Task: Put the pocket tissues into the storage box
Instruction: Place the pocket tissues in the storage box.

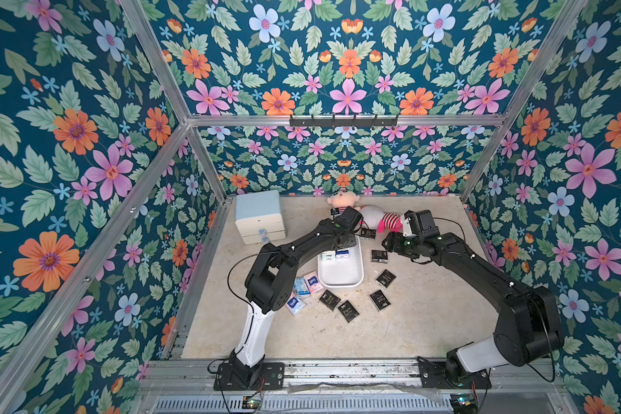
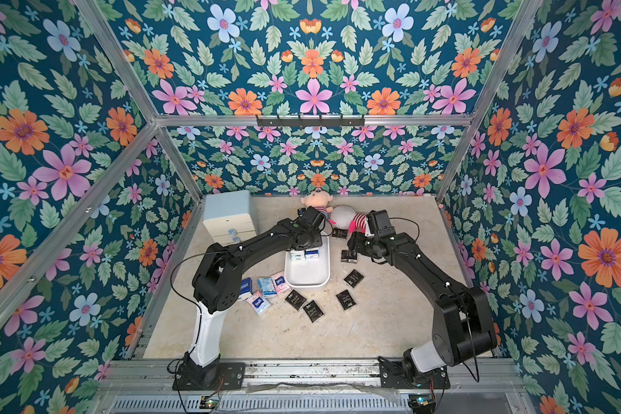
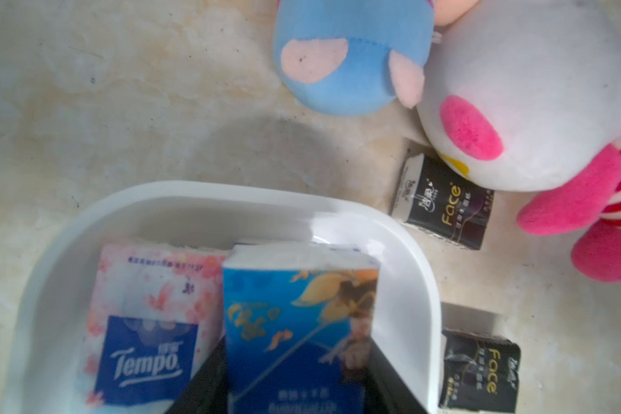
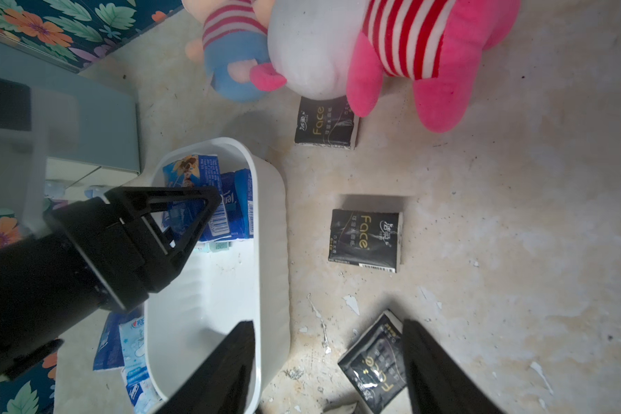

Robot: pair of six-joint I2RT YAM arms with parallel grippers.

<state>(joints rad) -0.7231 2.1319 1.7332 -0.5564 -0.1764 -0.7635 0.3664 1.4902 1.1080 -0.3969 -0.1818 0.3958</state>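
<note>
left hand [image 3: 300, 344] grasps a blue packet [image 3: 298, 304] in the storage box [image 3: 194, 190]; right hand [image 4: 327, 324] hangs released above a black packet [image 4: 373, 355].

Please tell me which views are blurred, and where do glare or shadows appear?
Left wrist view: soft throughout, the blue packet near the lens blurred, white glare on the storage box wall. Right wrist view: sharper, a clear shadow beside the black packet. Both top views: evenly lit and crisp.

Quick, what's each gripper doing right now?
Left gripper: closed on a blue plastic-wrapped tissue packet over the white plastic tub.
Right gripper: open, empty.
</note>
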